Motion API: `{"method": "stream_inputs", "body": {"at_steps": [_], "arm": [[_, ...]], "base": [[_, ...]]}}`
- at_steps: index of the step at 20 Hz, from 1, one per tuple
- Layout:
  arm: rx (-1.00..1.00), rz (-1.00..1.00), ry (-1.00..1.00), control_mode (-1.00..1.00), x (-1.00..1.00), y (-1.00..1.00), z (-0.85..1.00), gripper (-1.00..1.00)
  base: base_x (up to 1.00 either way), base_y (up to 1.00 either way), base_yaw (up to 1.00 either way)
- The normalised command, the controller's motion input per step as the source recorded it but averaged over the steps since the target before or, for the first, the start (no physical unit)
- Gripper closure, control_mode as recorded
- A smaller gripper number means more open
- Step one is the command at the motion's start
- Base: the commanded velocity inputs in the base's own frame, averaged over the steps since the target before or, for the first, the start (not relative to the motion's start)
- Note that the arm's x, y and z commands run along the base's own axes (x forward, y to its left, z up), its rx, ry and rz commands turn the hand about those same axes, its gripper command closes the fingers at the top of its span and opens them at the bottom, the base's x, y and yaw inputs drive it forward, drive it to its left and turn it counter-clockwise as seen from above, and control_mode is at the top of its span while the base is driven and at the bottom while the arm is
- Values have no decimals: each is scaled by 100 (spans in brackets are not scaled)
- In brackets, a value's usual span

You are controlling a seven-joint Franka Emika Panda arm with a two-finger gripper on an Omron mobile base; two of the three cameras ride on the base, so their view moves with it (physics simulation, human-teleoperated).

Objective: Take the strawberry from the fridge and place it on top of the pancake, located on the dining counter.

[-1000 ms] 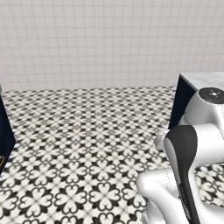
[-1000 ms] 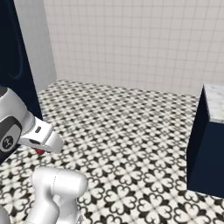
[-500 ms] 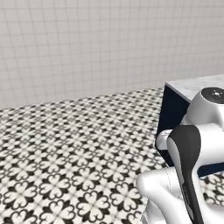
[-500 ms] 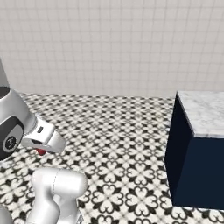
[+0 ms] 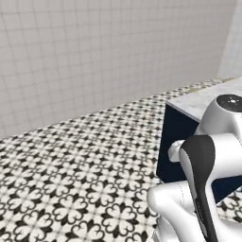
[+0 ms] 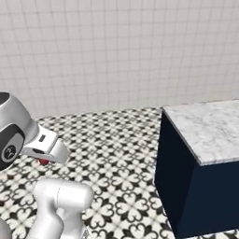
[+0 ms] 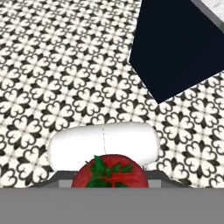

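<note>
the gripper (image 6: 44,161) hangs low beside the arm's white body, closed narrowly around the strawberry (image 7: 109,174), whose red flesh and green leafy cap sit close to the hand camera; a bit of red also peeks under the hand in the right base view. below it spreads the black-and-white patterned floor (image 7: 65,78). off to the right stands the dining counter (image 6: 205,128), marble top on a navy base, before a pale tiled wall (image 5: 94,56)
</note>
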Motion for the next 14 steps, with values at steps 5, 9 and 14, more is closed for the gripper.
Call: {"method": "stream_inputs", "body": {"at_steps": [5,9,14], "arm": [[0,0,0,100,0,0,0,100],[0,0,0,100,0,0,0,100],[0,0,0,100,0,0,0,100]], "base": [[100,76,-57],[96,98,-50],[100,99,-50]]}}
